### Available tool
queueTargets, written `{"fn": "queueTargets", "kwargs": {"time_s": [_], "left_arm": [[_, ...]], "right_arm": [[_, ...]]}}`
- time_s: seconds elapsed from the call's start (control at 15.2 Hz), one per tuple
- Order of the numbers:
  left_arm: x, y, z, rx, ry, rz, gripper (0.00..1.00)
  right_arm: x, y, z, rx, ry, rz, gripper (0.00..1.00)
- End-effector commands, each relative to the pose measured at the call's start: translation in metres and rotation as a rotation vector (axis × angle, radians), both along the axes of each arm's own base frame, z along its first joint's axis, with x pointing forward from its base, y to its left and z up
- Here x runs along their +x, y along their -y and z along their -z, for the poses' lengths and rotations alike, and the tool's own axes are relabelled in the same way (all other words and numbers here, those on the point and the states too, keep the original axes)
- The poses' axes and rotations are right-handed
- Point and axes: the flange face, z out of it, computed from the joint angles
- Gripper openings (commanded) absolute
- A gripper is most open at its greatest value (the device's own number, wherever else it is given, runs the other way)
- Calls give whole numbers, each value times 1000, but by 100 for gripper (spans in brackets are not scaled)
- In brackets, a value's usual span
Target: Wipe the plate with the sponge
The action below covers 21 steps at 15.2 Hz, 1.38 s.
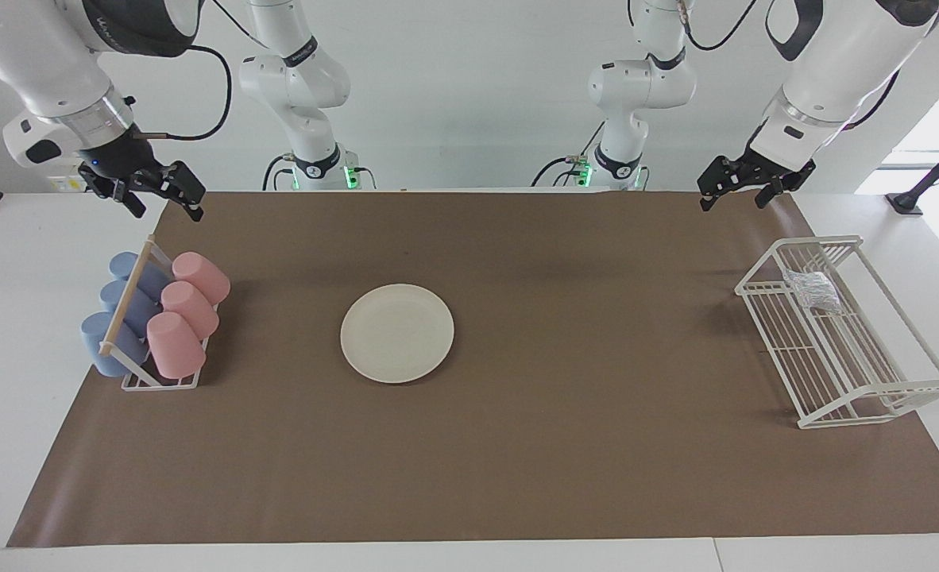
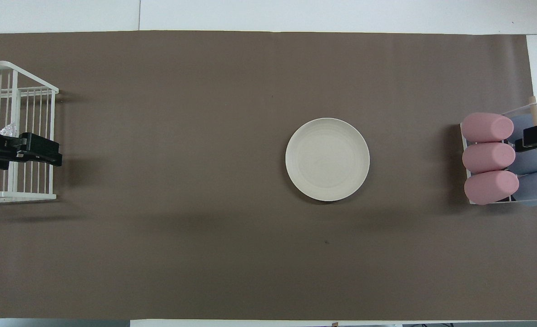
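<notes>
I see the plate (image 1: pixel 397 333) lying flat on the brown mat (image 1: pixel 565 469), apart from everything. The sponge (image 1: pixel 813 290) sits in the white wire rack (image 1: pixel 898 393) toward the left arm's end from the plate. My left gripper (image 1: pixel 736 187) hangs released above the mat's edge near that rack; my right gripper (image 1: pixel 160 195), also released, hangs near the cup rack (image 1: pixel 160 383).

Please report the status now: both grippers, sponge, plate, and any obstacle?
Left gripper open, empty, raised beside wire rack. Right gripper open, empty, above cups. Sponge in rack; plate mid-table, unobstructed.
</notes>
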Motion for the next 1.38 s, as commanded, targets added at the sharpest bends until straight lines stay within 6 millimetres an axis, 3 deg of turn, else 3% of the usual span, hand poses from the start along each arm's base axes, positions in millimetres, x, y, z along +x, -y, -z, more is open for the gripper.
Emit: {"fn": "queueTargets", "kwargs": {"time_s": [0.0,0.79,0.98,1.31], "left_arm": [[-2,-2,-4,13,15,-7,100],[0,-11,-4,18,37,-36,100],[-6,-17,4,181,43,-32,100],[4,0,32,477,44,17,100]], "right_arm": [[4,-4,-6,-30,-3,-68,100],[4,-22,-7,-29,-18,-96,100],[1,-23,-3,-20,-34,-93,100],[-6,-20,3,-17,-59,-89,100]]}}
